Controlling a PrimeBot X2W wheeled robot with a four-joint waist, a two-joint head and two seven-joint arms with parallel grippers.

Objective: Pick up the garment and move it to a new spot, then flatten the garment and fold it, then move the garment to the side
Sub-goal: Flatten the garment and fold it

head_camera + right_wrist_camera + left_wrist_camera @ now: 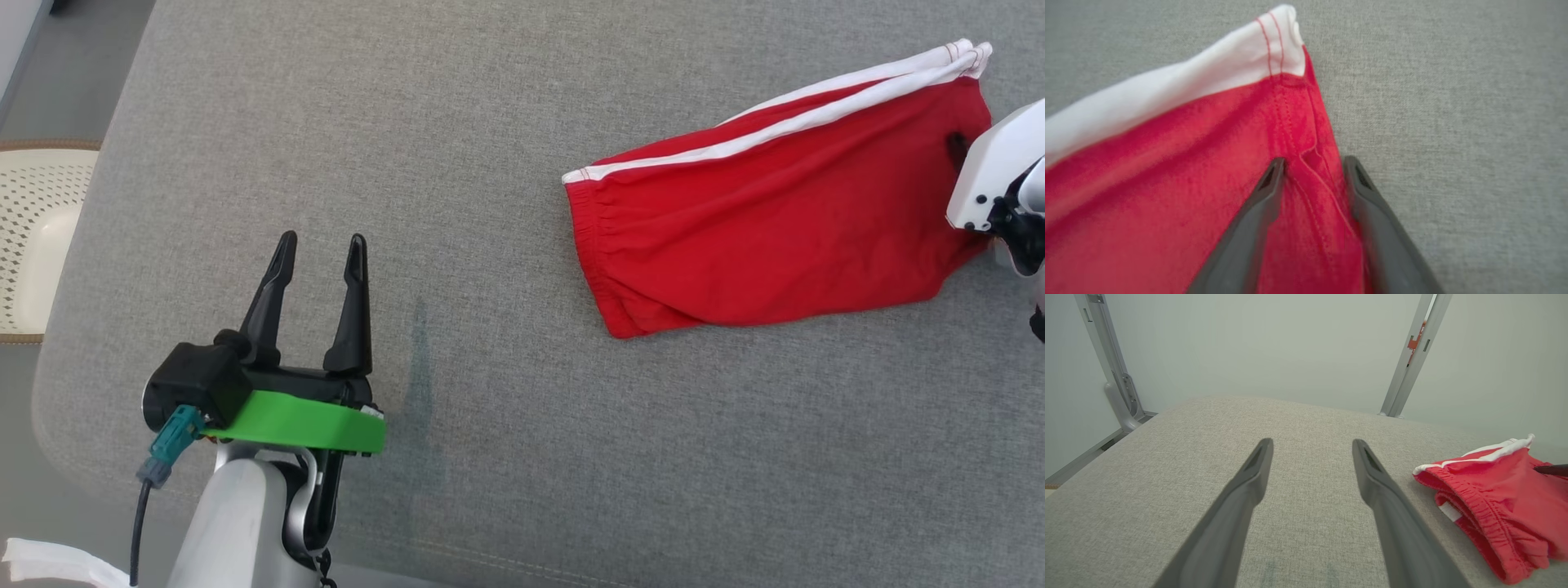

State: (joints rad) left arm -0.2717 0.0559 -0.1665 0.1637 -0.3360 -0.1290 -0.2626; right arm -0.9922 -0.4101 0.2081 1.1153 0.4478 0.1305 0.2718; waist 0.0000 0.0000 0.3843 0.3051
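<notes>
Because the garment (pixel 775 237) lies far over on my right-hand side of the grey cloth-covered bench (pixel 490 122), only my right arm reaches it. It is a pair of red shorts, doubled leg over leg so that the two white stripes (pixel 694 144) run stacked along the far edge. The elastic waistband (pixel 588 237) points toward the middle of the bench and the leg hems toward my right wrist.

My right claw (pixel 1314 163) stands at the hem end, its two fingers part-way apart and straddling a raised ridge of red cloth beside the side seam, just below the white band. That stitched ridge is thicker than the flat cloth and gives the fingers something to bite on. I cannot tell whether they already pinch it or merely bracket it.

My left claw (pixel 322 241) hangs fully spread and empty over bare bench, well apart from the shorts, and it crowds neither the cloth nor the other arm.

Doubled like this, the shorts would suit a garment waiting to be carried to a fresh spot. They would equally suit one folded and ready to be slid aside. A grip at one end only, I judge, risks dragging the layers out of line.
</notes>
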